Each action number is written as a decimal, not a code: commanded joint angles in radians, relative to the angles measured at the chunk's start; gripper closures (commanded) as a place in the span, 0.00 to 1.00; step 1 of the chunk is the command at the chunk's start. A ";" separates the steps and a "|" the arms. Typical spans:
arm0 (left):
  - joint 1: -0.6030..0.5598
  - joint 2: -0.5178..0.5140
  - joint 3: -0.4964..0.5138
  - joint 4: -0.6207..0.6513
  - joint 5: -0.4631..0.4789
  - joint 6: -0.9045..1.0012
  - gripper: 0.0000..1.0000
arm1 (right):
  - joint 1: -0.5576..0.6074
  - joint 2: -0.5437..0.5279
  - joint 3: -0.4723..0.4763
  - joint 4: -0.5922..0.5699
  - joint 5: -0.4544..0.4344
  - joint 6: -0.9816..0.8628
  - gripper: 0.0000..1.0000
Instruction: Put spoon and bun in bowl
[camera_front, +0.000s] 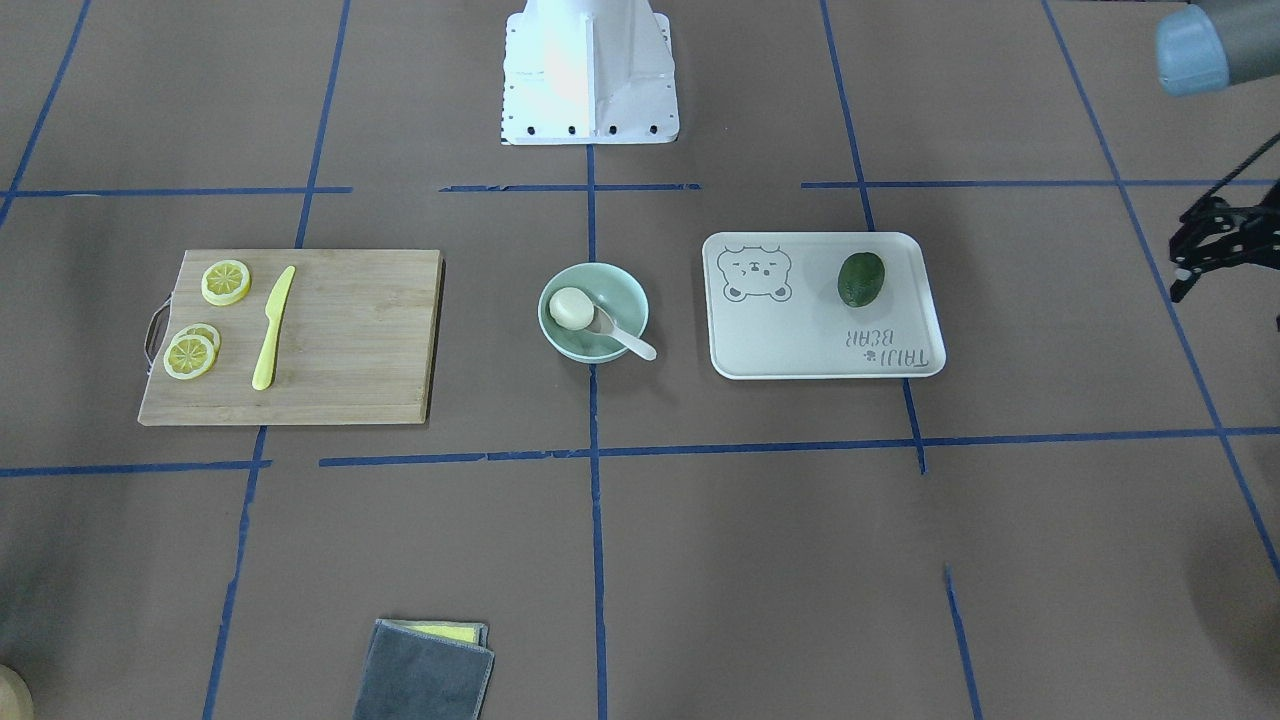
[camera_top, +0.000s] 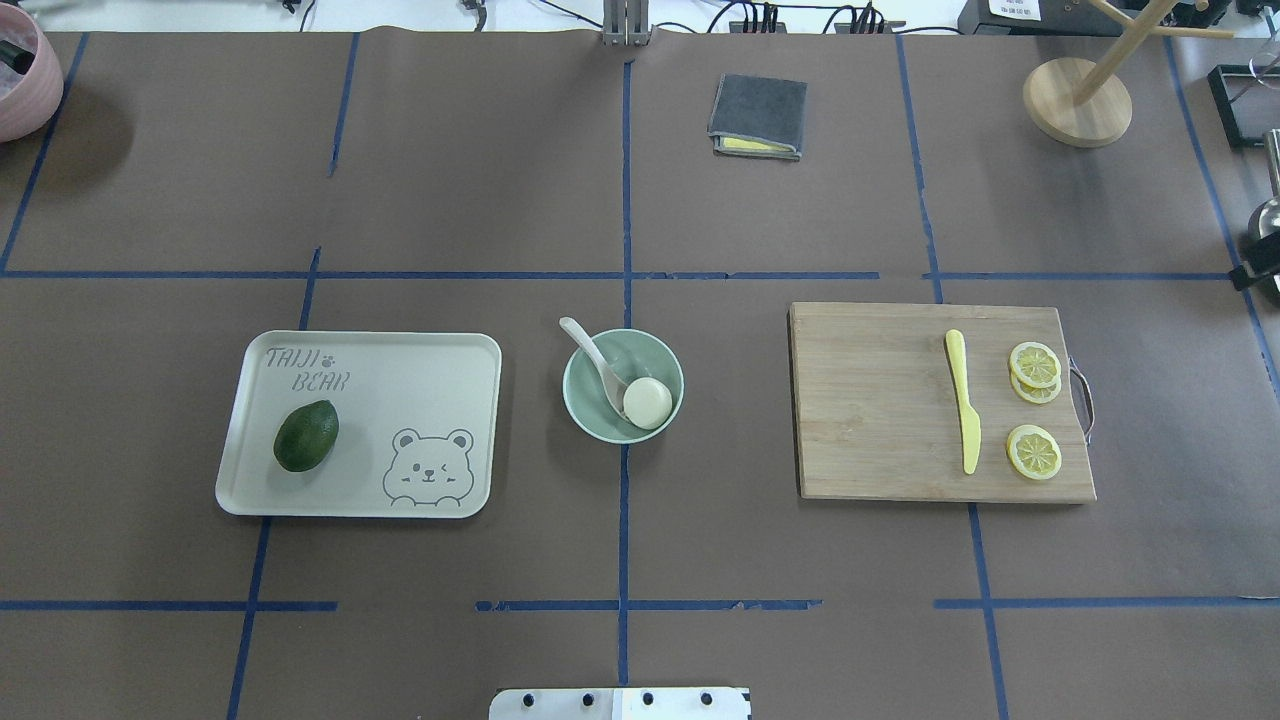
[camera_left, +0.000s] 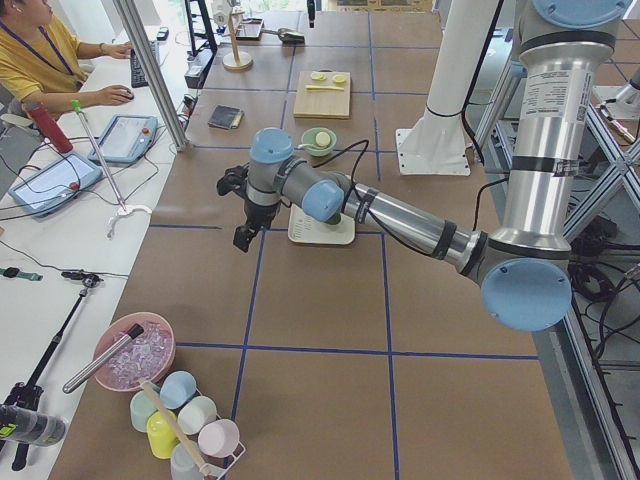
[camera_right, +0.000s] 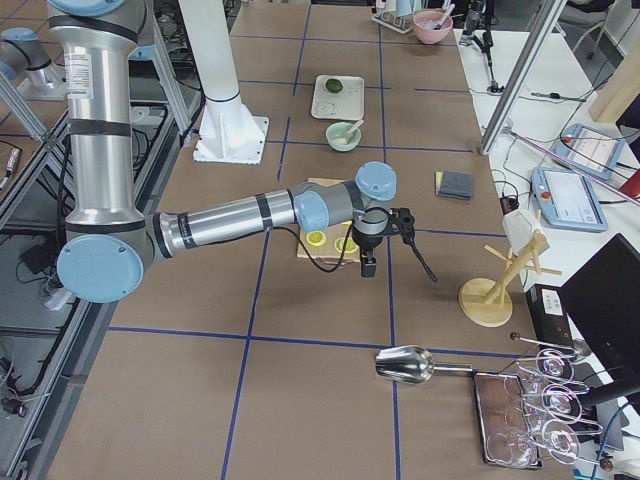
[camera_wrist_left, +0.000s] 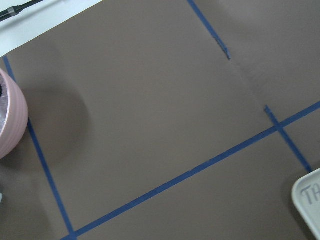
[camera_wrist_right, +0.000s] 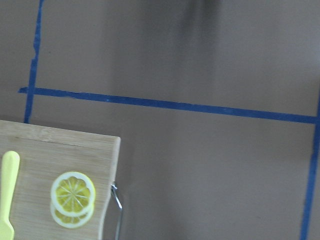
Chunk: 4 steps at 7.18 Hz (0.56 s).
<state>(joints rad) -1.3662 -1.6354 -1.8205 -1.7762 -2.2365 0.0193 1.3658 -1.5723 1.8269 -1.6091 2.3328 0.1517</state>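
While the brown paper-covered table (camera_top: 620, 150) carries everything, both arms are held off to its ends, well apart from the middle. The left arm (camera_left: 400, 215) reaches out over bare table beyond the tray, and its left gripper (camera_left: 242, 230) hangs above the paper with nothing seen in it; its jaws are wide open. The right arm (camera_right: 230, 220) stretches past the far end of the cutting board, and the right gripper (camera_right: 388, 245) shows only from the side, its jaws wide open too.

The wooden cutting board (camera_top: 880, 400) lies on the robot's right and the pale tray (camera_top: 400, 380) with a bear print on its left. Between them sits the mint-green bowl (camera_top: 650, 352), on a blue tape line. A folded grey cloth (camera_top: 757, 115) lies far across the table.

A dark green avocado (camera_top: 306, 435) rests on the tray. A yellow knife (camera_top: 963, 400) lies on the board beside the lemon slices (camera_top: 1034, 365).

The bun (camera_top: 648, 402) sits inside the bowl, a smooth cream face up. The spoon (camera_top: 590, 350) has its scoop in the bowl against the bun, its handle leaning out over the rim.
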 joint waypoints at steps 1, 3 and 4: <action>-0.128 0.023 0.060 0.100 -0.064 0.131 0.00 | 0.105 0.009 0.006 -0.144 0.000 -0.202 0.00; -0.152 0.073 0.044 0.193 -0.068 0.133 0.00 | 0.104 0.021 0.006 -0.152 -0.003 -0.213 0.00; -0.152 0.091 0.059 0.189 -0.069 0.128 0.00 | 0.099 0.021 0.005 -0.152 -0.007 -0.213 0.00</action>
<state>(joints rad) -1.5140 -1.5732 -1.7700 -1.5980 -2.3032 0.1489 1.4672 -1.5536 1.8318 -1.7575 2.3298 -0.0569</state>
